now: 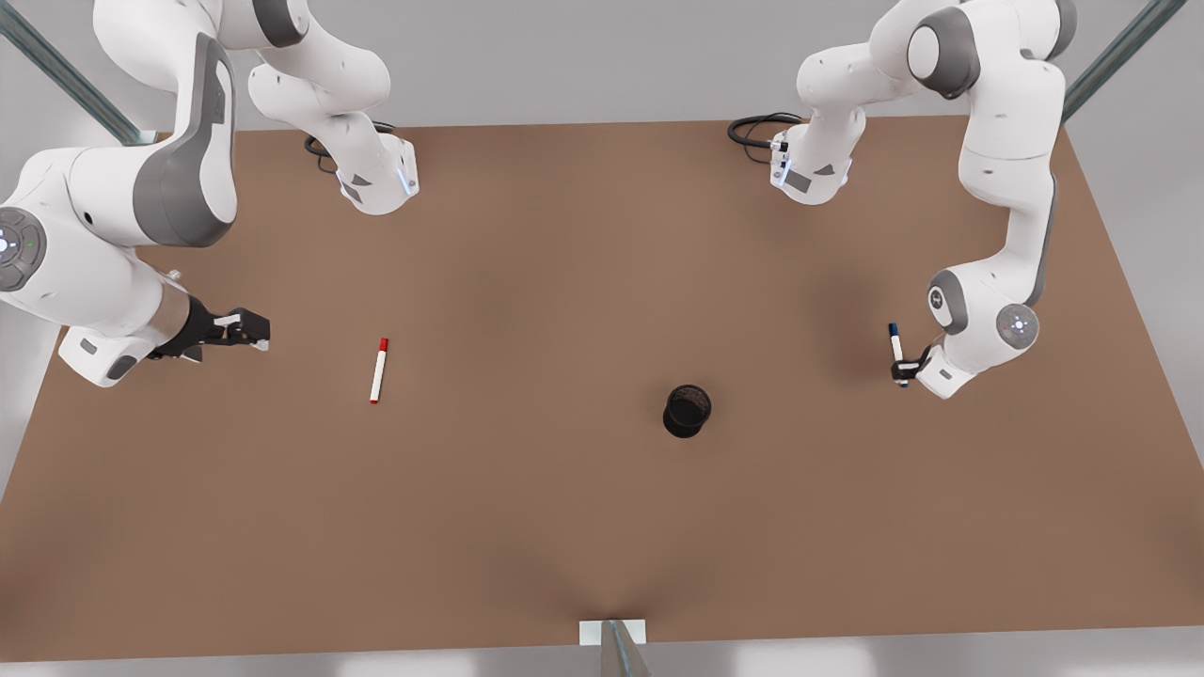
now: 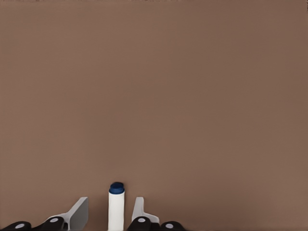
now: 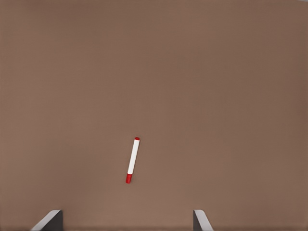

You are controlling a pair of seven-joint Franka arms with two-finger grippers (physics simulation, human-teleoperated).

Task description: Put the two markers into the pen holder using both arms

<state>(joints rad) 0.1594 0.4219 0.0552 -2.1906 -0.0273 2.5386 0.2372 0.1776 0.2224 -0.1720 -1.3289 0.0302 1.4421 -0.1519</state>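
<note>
Your left pincer straddles the blue marker, not yet gripping; take that light, slippery barrel mid-length. Your right pincer waits wide near the tabletop's edge.

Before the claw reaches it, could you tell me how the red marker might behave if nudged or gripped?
The red marker lies flat on the bare table, and its round, slim barrel suggests it would probably roll if nudged sideways. It looks rigid and light, so the open right claw should lift it easily, though the smooth barrel might slip or pivot.
</note>
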